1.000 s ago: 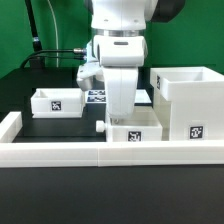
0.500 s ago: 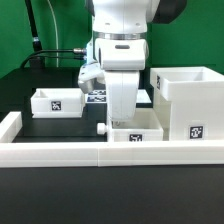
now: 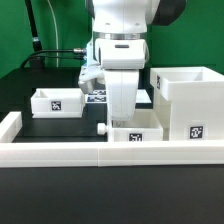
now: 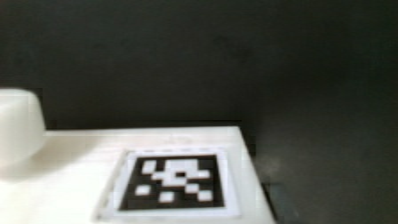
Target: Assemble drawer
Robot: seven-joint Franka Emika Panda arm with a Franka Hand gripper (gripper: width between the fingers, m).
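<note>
The tall white housing [image 3: 185,105] stands at the exterior view's right, with a tag on its front. One shallow tray [image 3: 55,101] sits at the left. The second tray [image 3: 140,131] lies in the middle against the front wall, its knob [image 3: 100,127] pointing left. My gripper [image 3: 120,115] is down at this middle tray, and its fingers are hidden by the hand and the tray. The wrist view shows that tray's white face with its tag [image 4: 176,180] close up and the knob [image 4: 15,125] beside it, with no fingers in sight.
A long low white wall [image 3: 60,152] edges the table's front, with a short arm at the left [image 3: 9,125]. The marker board [image 3: 96,96] lies behind the arm. Black cables run at the back left before a green backdrop.
</note>
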